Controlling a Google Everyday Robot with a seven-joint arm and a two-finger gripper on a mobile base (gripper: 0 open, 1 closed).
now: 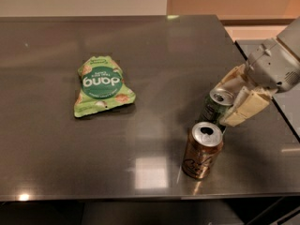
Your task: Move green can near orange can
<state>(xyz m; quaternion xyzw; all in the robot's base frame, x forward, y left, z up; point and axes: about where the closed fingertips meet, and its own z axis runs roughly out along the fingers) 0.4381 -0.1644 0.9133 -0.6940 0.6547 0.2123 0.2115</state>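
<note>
The green can (213, 112) stands upright on the dark table (154, 69) at the right, just behind and slightly right of the orange can (201, 150). The two cans are nearly touching. My gripper (225, 102) reaches in from the right edge and is opening around the green can's upper part. One pale finger (228, 80) sits behind the can's silver top and the other finger (244, 108) sits on its right front side. The orange can stands upright and free near the table's front edge.
A flat green snack bag (101, 86) with white lettering lies at the left middle of the table. The table's right edge (262, 86) runs close behind the gripper, and the front edge (140, 195) is just below the orange can.
</note>
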